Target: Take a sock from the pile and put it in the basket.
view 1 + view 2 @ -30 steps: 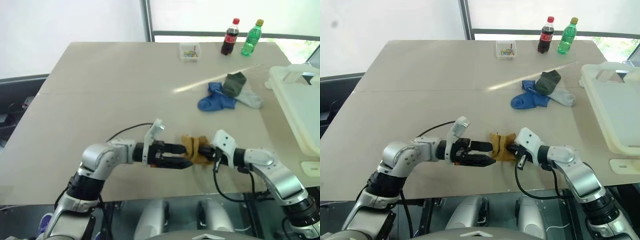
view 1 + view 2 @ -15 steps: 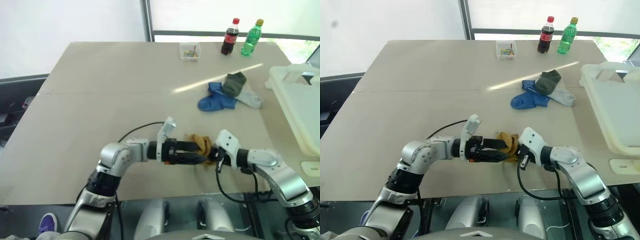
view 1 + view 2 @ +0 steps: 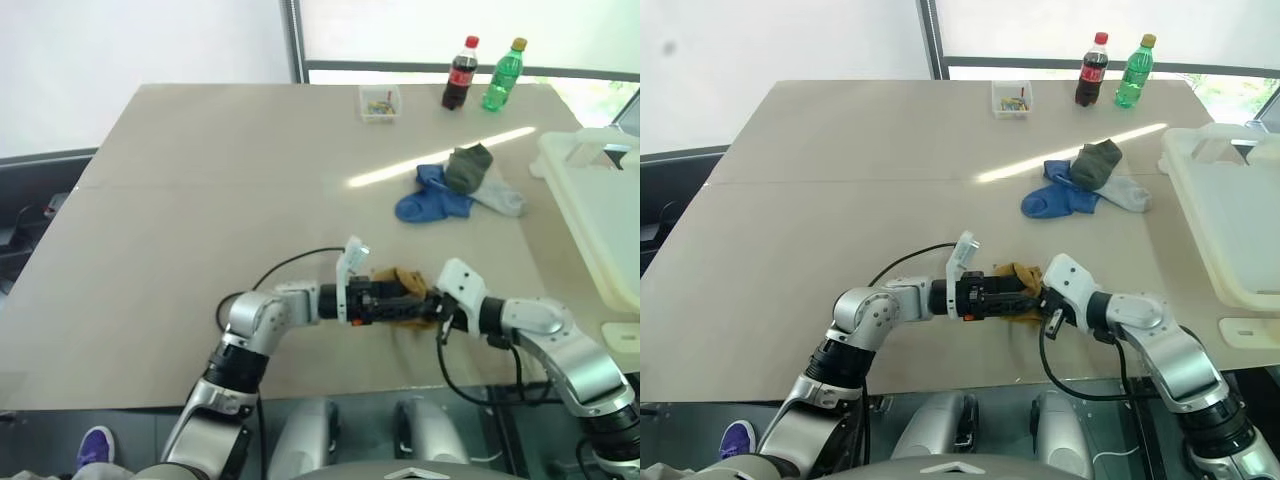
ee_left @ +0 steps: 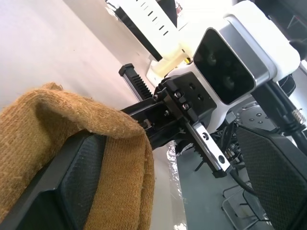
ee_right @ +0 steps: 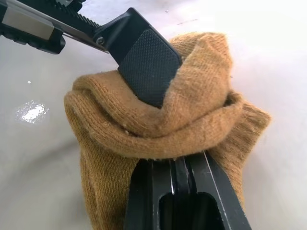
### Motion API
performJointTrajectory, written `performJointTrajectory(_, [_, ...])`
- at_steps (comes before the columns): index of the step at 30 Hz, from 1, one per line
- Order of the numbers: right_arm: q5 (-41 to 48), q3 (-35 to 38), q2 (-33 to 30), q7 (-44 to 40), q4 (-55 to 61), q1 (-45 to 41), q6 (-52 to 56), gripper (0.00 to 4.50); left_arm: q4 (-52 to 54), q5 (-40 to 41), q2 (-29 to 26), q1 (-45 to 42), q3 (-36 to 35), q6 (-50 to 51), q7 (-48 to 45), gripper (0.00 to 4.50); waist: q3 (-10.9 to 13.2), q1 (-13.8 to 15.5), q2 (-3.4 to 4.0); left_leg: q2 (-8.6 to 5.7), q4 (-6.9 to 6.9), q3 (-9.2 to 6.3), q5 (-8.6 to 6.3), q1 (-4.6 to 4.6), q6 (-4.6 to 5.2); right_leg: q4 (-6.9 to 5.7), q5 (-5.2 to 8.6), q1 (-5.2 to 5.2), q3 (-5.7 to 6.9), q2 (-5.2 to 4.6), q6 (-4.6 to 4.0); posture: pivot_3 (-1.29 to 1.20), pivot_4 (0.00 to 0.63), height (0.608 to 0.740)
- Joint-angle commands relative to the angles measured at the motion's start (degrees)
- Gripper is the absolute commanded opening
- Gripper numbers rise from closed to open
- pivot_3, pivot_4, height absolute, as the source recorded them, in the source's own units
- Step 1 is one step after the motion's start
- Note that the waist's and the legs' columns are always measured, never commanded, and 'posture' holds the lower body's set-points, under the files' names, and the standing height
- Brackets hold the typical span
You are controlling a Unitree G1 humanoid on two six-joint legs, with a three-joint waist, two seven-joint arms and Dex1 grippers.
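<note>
Near the front edge of the beige tabletop (image 3: 200,200), the left pincer (image 3: 400,303) stands spread wide, one finger (image 5: 146,64) pushed into the crumpled mustard-yellow knit sock (image 3: 405,305). From the right, the right pincer (image 3: 1044,302) is clamped tight on that sock.

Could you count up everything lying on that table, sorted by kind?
Socks: 4, a mustard-yellow sock, a blue sock, an olive-grey sock, a light grey sock
Drink bottles: 2, cola bottle, green bottle
Small clear box: 1
Large white basket: 1
Total: 8
</note>
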State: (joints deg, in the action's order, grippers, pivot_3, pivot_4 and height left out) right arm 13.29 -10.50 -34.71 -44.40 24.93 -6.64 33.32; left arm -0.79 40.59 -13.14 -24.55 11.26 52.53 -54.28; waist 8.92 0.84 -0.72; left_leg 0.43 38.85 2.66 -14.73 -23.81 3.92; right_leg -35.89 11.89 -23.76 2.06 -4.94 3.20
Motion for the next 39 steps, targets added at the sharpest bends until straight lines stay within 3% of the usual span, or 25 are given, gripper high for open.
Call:
performJointTrajectory(1, [2.0,2.6,-0.1,0.5,4.1,0.1,-0.2,0.04,-0.2,-0.3,0.3,-0.5,0.2,-0.6,-0.5,4.50,0.0,0.0,0.00,0.00,0.00,0.00,0.00,0.00,0.00,0.00,0.00,0.00,-0.01,-0.01,0.00,0.00,0.150,0.732])
performJointTrajectory(14, [7.9,11.9,-6.2,-0.2,13.3,8.7,3.8,0.04,-4.4,-4.0,1.5,-2.0,2.9,-3.2,-1.4,4.50,0.0,0.2,-0.01,-0.01,0.02,-0.02,-0.01,-0.02,0.02,0.01,0.00,0.02,0.02,-0.02,0.00,0.00,0.150,0.732])
performJointTrajectory(17, [9.5,13.0,-4.9,1.9,14.8,8.7,5.3,0.04,-6.5,-5.9,1.6,-2.9,4.4,-3.1,-1.3,4.50,0.0,0.1,0.00,-0.01,0.03,-0.02,-0.02,0.01,0.03,0.01,0.00,0.03,0.01,-0.02,0.00,0.00,0.150,0.732])
performJointTrajectory(28, [5.1,3.9,3.5,9.3,7.1,-0.8,5.3,0.04,-5.1,-9.2,-1.0,-2.5,6.7,-8.0,-6.3,4.50,0.0,0.0,0.02,0.00,0.15,-0.05,-0.06,0.01,0.09,0.01,0.00,0.10,0.04,-0.05,-0.01,0.00,0.150,0.732])
performJointTrajectory(39, [1.6,1.3,1.5,7.4,0.8,1.5,1.9,0.04,3.2,-6.5,-5.6,1.8,1.8,-10.4,-7.9,4.50,0.0,0.0,0.03,0.04,0.14,-0.05,-0.07,0.00,0.11,0.01,0.00,0.09,0.04,-0.03,-0.01,0.00,0.150,0.732])
